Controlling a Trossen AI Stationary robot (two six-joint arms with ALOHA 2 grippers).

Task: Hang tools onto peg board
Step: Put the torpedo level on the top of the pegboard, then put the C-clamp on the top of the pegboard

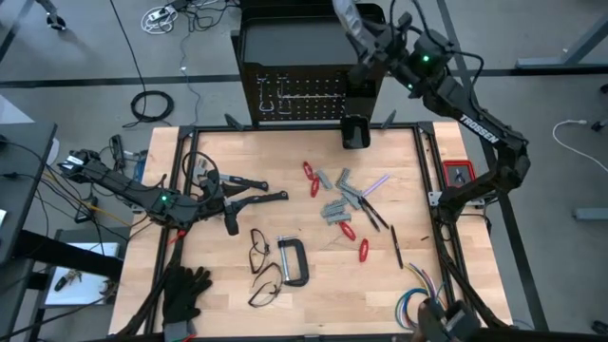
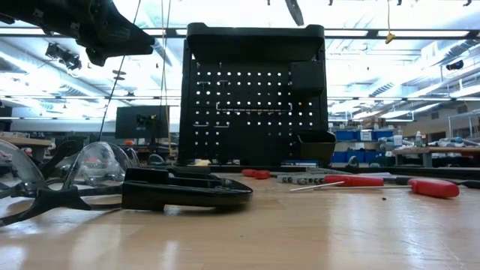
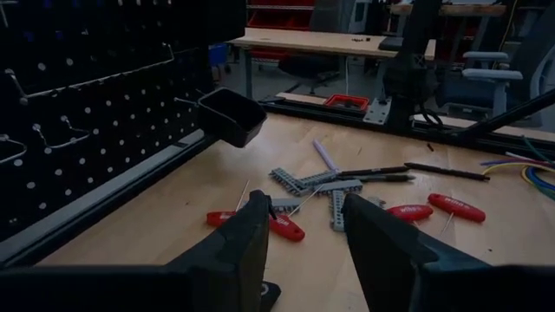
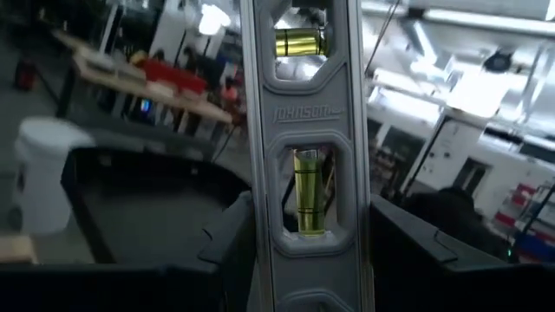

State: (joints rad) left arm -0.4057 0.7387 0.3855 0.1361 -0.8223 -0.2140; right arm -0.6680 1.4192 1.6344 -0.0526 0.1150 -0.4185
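The black peg board [image 1: 304, 71] stands upright at the table's far edge, with silver hooks and a small black bin [image 3: 230, 117]. My right gripper [image 4: 316, 251] is raised over the board's top right and is shut on a silver level [image 4: 303, 130] with yellow vials. My left gripper [image 3: 303, 230] hovers open at the table's left, with nothing between its fingers. Black-handled tools [image 1: 252, 187] lie next to it. A grey C-clamp [image 1: 293, 261], red-handled tools [image 1: 312, 178] and grey metal pieces [image 1: 337, 204] lie flat on the table. My right gripper pinches the level between its two fingers, one on each narrow long edge [image 4: 351, 221], beside the lower vial window. The level runs lengthwise out past the fingertips, with its windowed face toward the wrist camera. It is lifted clear above the peg board's top [image 1: 344, 21].
Clear safety glasses [image 2: 45, 180] and a black tool [image 2: 187, 191] lie at the near left. Black gloves [image 1: 185, 290] sit at the near left corner and a coloured wire bundle [image 1: 418, 304] at the near right. A red box [image 1: 458, 174] sits by the right arm's base.
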